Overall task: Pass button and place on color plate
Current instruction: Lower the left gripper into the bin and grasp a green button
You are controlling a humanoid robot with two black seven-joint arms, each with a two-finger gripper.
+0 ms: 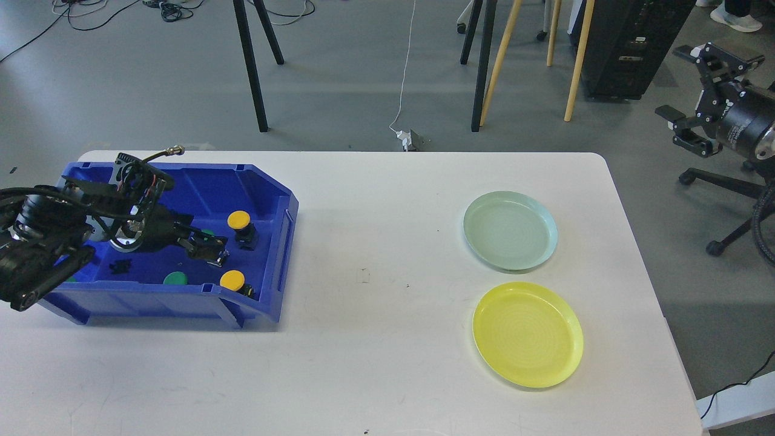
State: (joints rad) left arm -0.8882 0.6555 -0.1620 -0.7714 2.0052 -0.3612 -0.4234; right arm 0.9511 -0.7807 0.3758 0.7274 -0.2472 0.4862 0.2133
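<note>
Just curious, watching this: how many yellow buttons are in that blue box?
2: one yellow button toward the back right of the blue box, another near its front wall. The arm may hide more.

No readable text, labels, brands or numbers anywhere; small markings on right arm housing [740, 130] were illegible.

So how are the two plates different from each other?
The green plate is pale mint; the yellow plate is bright yellow. The green plate sits farther from the robot, the yellow plate nearer. Both are round, empty, and lie flat on the white table, apart from each other.
</note>
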